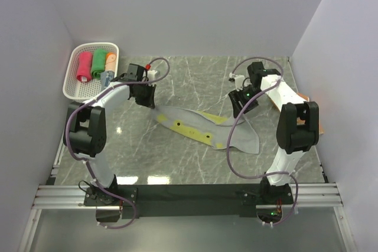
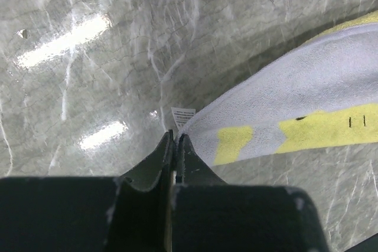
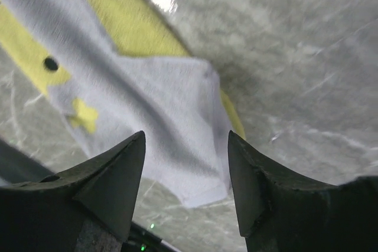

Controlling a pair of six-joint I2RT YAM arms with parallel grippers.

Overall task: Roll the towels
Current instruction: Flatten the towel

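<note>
Towel (image 1: 201, 125), grey-blue with yellow patches, lies stretched and rumpled across the middle of the table (image 1: 195, 75), one end lifted toward my left arm. The left claw (image 2: 175, 137) is closed tight on that corner, right by the white tag (image 2: 183, 115). The right claw (image 3: 186, 137) hangs wide apart over the opposite end, gripping nothing, with the far corner showing between its fingers.

I judge the cloth light, limp and a little grippy. It will sag and fold wherever it is unsupported, and it will drag on the glossy top more than slide. Corners and hems look like the places to pinch; a grab at mid-cloth would only bunch it. With one corner held, the matching corner at the right end seems the sensible second hold for pulling it flat before rolling.

Four finished rolls (image 1: 97, 66), pink-red, green, orange and grey-blue, sit in the white basket (image 1: 74, 90) at the far left, close behind the left arm. An orange-brown tray or box lies at the right edge, partly hidden by the right arm. That arm's purple cable (image 1: 230, 140) loops over the towel's right end and could snag it.
</note>
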